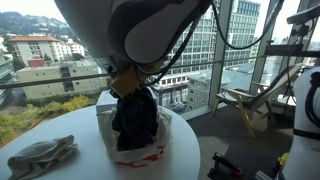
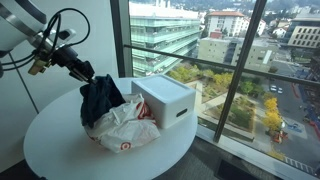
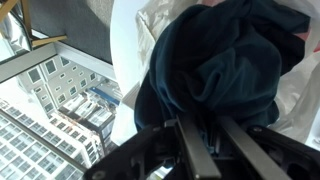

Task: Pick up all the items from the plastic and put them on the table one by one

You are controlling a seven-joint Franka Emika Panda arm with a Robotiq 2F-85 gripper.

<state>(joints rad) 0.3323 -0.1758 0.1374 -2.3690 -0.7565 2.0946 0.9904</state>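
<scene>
The pincer (image 2: pixel 86 76) is closed on the top of a dark blue garment (image 2: pixel 100 98). The two fingers stand close together, with a fold of the cloth pressed between them. In the wrist view the fingers (image 3: pixel 190 150) come in from the lower edge, and the dark blue garment (image 3: pixel 215 70) fills most of the picture in front of them.

The garment hangs down from the pincer in a loose bundle. Its lower part is inside the mouth of the plastic bag (image 2: pixel 125 130), and its upper part is above the bag. The bag is white with red print and lies crumpled in the middle of the round white table (image 2: pixel 60 135). In the wrist view the white plastic (image 3: pixel 160 20) shows around the upper edge of the garment.

In an exterior view the arm is very near to the camera and covers the top of the picture. Below it are the pincer (image 1: pixel 125 85), the garment (image 1: pixel 135 122) and the bag (image 1: pixel 140 155). On the table (image 1: pixel 70 125), near its front edge and well apart from the bag, lies a light grey cloth (image 1: pixel 40 157), flat and wrinkled.

A white box (image 2: pixel 165 100) stands on the table just beside the bag, on the side of the large window (image 2: pixel 230 60). Through the glass there are buildings and trees far below.
</scene>
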